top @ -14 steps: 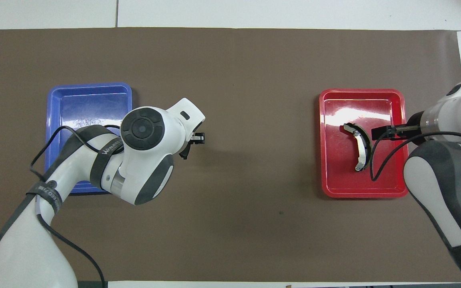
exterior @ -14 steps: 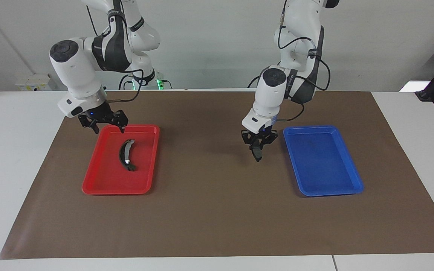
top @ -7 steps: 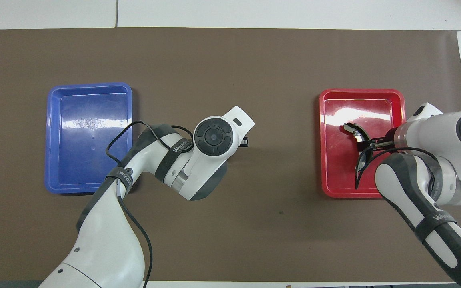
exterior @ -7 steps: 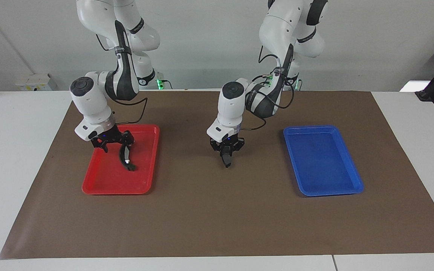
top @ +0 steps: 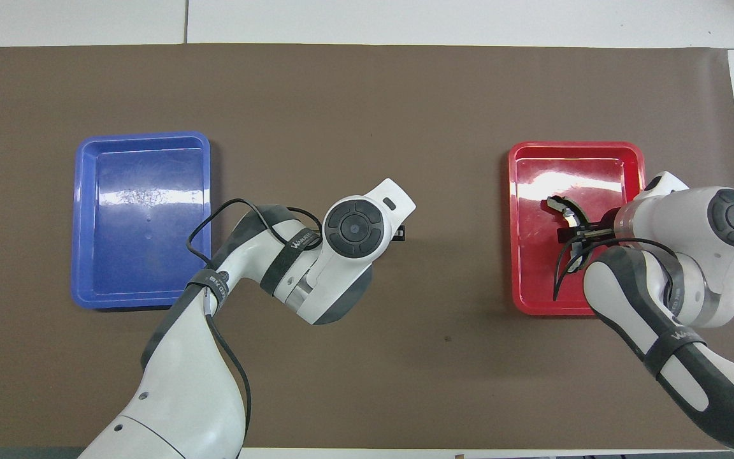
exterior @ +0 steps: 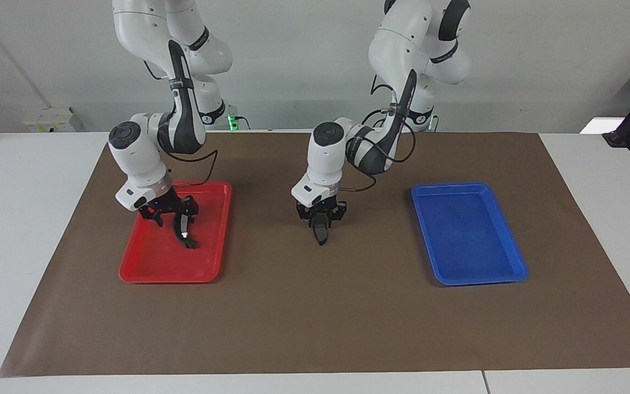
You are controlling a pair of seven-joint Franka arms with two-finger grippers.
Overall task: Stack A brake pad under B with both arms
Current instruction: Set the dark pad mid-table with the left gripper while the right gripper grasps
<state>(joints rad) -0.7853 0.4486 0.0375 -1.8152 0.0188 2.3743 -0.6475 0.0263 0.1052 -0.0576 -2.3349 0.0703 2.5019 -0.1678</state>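
Observation:
B, a curved black piece with a grey strip and a white spot, lies in the red tray; it also shows in the overhead view. My right gripper is low in the tray, open, with its fingers on either side of B's middle. It also shows in the overhead view. My left gripper is shut on the A brake pad, a small dark-grey pad hanging down from it just above the brown mat between the two trays. The wrist hides the pad in the overhead view.
A blue tray with nothing in it lies toward the left arm's end of the mat; it also shows in the overhead view. The red tray lies toward the right arm's end. The brown mat covers the table's middle.
My left gripper carried the pad from beside the blue tray to the mat's middle and came lower. My right gripper came down from the red tray's rim over B's middle.

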